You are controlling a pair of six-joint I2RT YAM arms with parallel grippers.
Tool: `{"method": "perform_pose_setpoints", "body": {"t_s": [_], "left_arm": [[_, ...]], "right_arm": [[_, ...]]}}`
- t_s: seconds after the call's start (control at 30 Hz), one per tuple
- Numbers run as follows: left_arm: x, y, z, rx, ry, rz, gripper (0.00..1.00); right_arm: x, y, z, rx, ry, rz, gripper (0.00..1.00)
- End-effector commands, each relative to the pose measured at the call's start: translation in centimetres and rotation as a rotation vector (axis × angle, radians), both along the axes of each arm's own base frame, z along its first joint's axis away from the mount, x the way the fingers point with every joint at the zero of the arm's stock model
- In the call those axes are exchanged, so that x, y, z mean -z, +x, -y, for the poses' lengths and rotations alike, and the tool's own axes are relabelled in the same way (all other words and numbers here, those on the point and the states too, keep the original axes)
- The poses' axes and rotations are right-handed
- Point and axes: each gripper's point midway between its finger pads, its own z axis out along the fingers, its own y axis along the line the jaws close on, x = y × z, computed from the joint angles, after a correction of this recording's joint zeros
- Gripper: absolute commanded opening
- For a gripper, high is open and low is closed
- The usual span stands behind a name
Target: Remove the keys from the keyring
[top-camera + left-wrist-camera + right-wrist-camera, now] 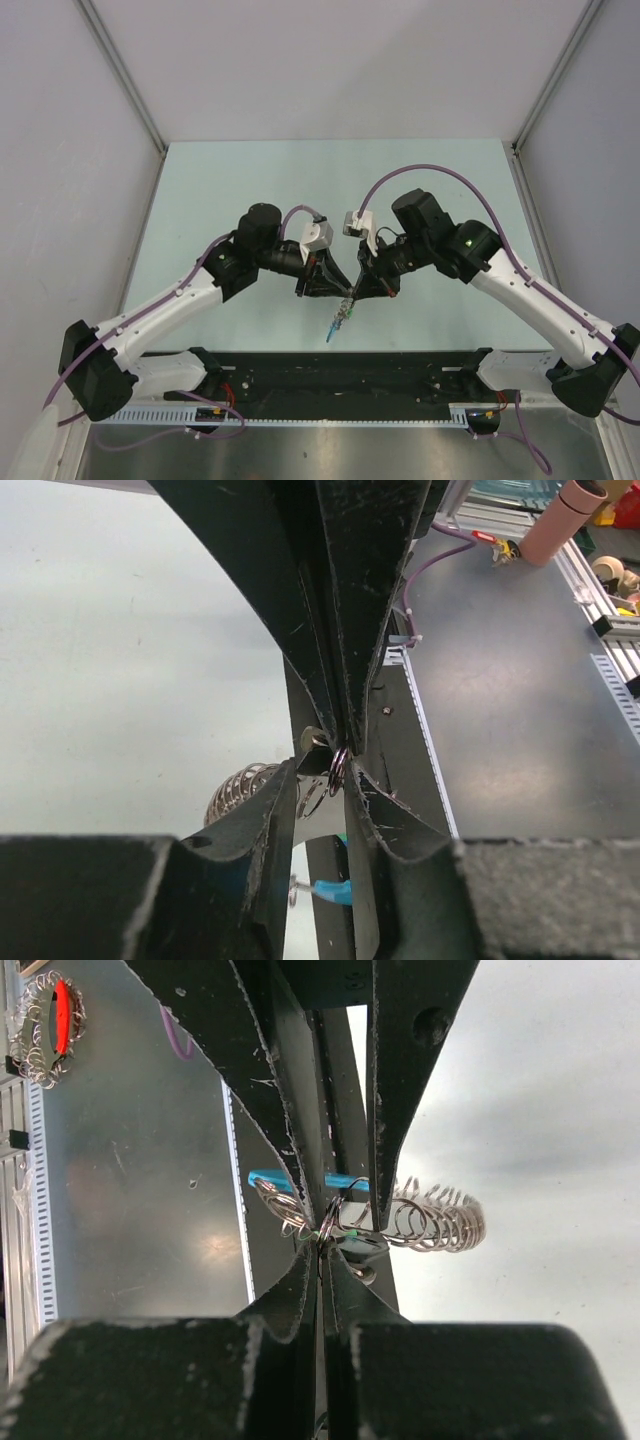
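you are clamping the keyring (338,767) with right gripper and closing left gripper on it; keys (338,322) are pointing toward the near edge of the table (250,185).

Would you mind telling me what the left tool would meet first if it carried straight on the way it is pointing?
The left tool is closing on the keyring, and the right tool faces it tip to tip, so it would likely strike those tips at once.

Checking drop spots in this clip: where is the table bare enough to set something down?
Bare: the far table strip between back wall and both arms. Crowded: centre, where left gripper and right gripper meet on the keyring.
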Motion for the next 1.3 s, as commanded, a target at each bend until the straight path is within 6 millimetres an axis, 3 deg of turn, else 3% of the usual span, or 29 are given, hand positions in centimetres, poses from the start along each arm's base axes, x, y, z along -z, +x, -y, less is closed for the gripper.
{"method": "perform_pose_setpoints", "body": {"t_s": [0.0,0.33,0.5,0.63,0.8,0.87,0.97,1.13,1.27], "left_arm": [[-1.2,-1.1,0.0,0.079,-0.024,0.009,0.28],[-1.6,-1.7,0.0,0.123,-0.050,0.013,0.18],[-1.5,-1.9,0.0,0.134,-0.050,0.010,0.01],[-1.5,-1.6,0.0,0.108,-0.056,0.019,0.00],[-3.1,-0.4,0.3,0.011,-0.120,0.053,0.00],[-3.8,-0.5,0.3,0.004,-0.152,0.053,0.00],[-4.8,-0.7,0.1,-0.014,-0.204,0.063,0.00],[-5.9,-0.8,-0.2,-0.050,-0.276,0.072,0.00],[-6.6,-0.7,-0.3,-0.070,-0.315,0.070,0.00]], "right_arm": [[-2.8,0.1,-0.9,-0.032,0.085,0.044,0.00],[-2.3,0.0,-1.3,-0.046,0.075,0.035,0.00],[-2.2,0.3,-1.4,-0.037,0.074,0.036,0.00],[-2.6,1.2,-1.2,0.017,0.078,0.048,0.00],[-2.7,1.2,-1.0,0.018,0.115,0.075,0.17],[-2.0,0.9,-0.7,0.003,0.110,0.074,0.26],[-1.0,0.9,-0.3,0.009,0.094,0.075,0.30],[-1.7,0.7,0.2,0.022,0.136,0.126,0.32],[-3.5,1.1,0.9,0.072,0.206,0.236,0.29]]}}
